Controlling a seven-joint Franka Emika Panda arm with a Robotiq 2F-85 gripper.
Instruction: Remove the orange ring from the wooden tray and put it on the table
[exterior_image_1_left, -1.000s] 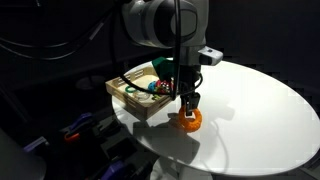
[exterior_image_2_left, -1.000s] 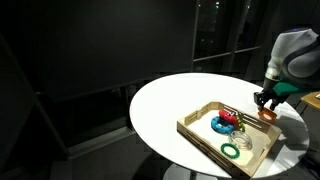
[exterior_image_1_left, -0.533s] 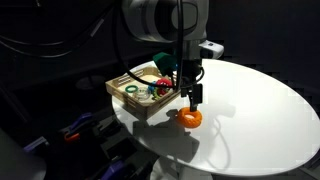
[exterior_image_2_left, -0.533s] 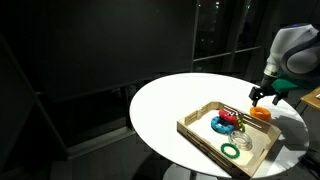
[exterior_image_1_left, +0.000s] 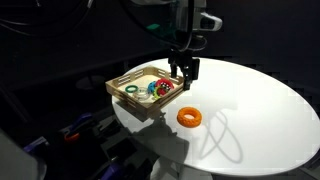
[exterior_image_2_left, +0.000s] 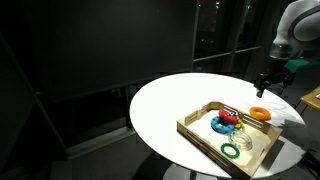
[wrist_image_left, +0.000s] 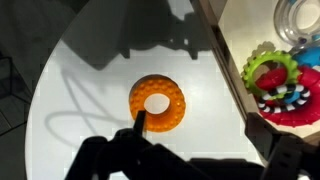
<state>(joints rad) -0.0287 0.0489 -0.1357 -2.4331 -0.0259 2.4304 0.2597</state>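
Note:
The orange ring (exterior_image_1_left: 189, 117) (exterior_image_2_left: 259, 114) lies flat on the white table (exterior_image_1_left: 262, 100) (exterior_image_2_left: 168, 104), just outside the wooden tray (exterior_image_1_left: 122, 96) (exterior_image_2_left: 200, 132). My gripper (exterior_image_1_left: 183, 72) (exterior_image_2_left: 268, 85) hangs open well above the ring, holding nothing. In the wrist view the orange ring (wrist_image_left: 157, 103) sits below me on the table (wrist_image_left: 90, 70), with one dark fingertip (wrist_image_left: 140, 122) showing over its near rim. The gripper (wrist_image_left: 205, 145) is high above the table, near the tray's side wall (wrist_image_left: 231, 62).
Inside the tray lie a green ring (exterior_image_2_left: 232, 150) (exterior_image_1_left: 131, 90), a blue ring (exterior_image_2_left: 218, 125) and a red ring (exterior_image_2_left: 231, 119). The wrist view shows a green spiked ring (wrist_image_left: 268, 70) over red (wrist_image_left: 288, 108). The table's edge (exterior_image_1_left: 175, 148) runs close to the orange ring.
The jaws opened and let go of the orange ring, which now rests on the table. The gripper then rose straight up away from it.

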